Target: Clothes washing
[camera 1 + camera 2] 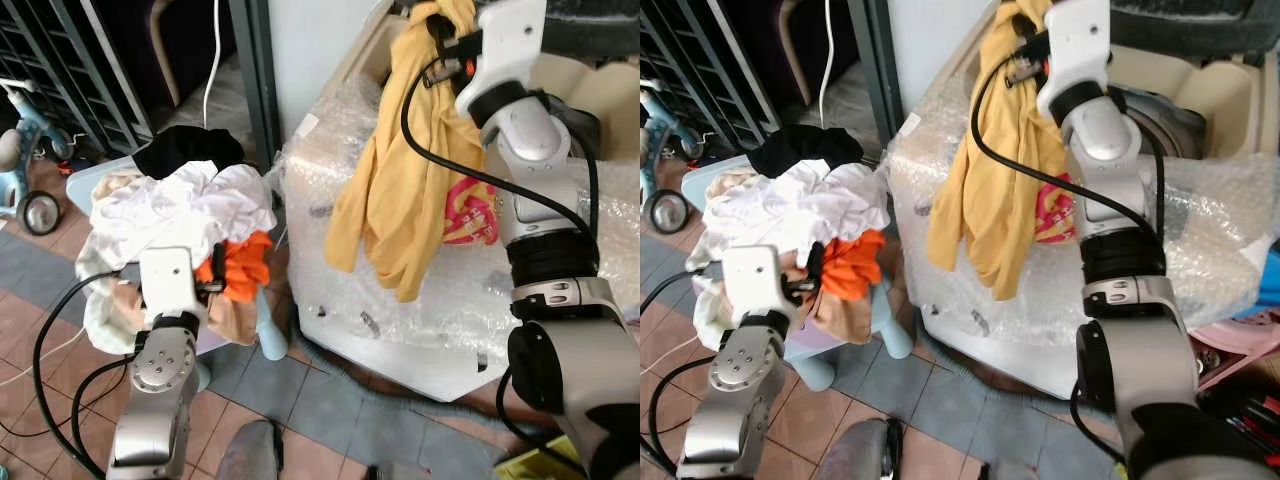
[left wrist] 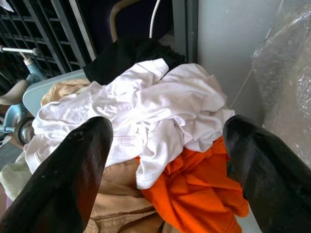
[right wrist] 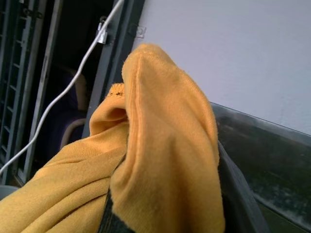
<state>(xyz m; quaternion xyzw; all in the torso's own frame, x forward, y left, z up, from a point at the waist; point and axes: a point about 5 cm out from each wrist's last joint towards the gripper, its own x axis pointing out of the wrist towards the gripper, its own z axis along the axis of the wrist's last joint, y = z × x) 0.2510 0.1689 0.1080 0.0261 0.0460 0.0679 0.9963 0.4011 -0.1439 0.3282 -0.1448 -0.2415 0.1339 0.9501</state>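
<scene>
My right gripper (image 1: 440,30) is raised high and shut on a yellow shirt (image 1: 405,190), which hangs down in front of the bubble-wrapped washing machine (image 1: 450,320). A pink print (image 1: 468,212) shows on the shirt's lower part. In the right wrist view the yellow cloth (image 3: 160,160) bunches between the fingers. A pile of clothes (image 1: 190,215) lies on a pale blue stool (image 1: 265,340): white shirts (image 2: 160,97), an orange garment (image 2: 194,194), a black one (image 1: 185,150) and beige cloth (image 2: 116,204). My left gripper (image 2: 165,160) is open just before the pile, holding nothing.
The washer's open tub (image 1: 1200,95) lies behind my right arm. A dark door frame (image 1: 255,70) and metal grille (image 1: 60,70) stand at the back left. A child's tricycle (image 1: 25,150) is at far left. Cables (image 1: 50,390) trail over the tiled floor.
</scene>
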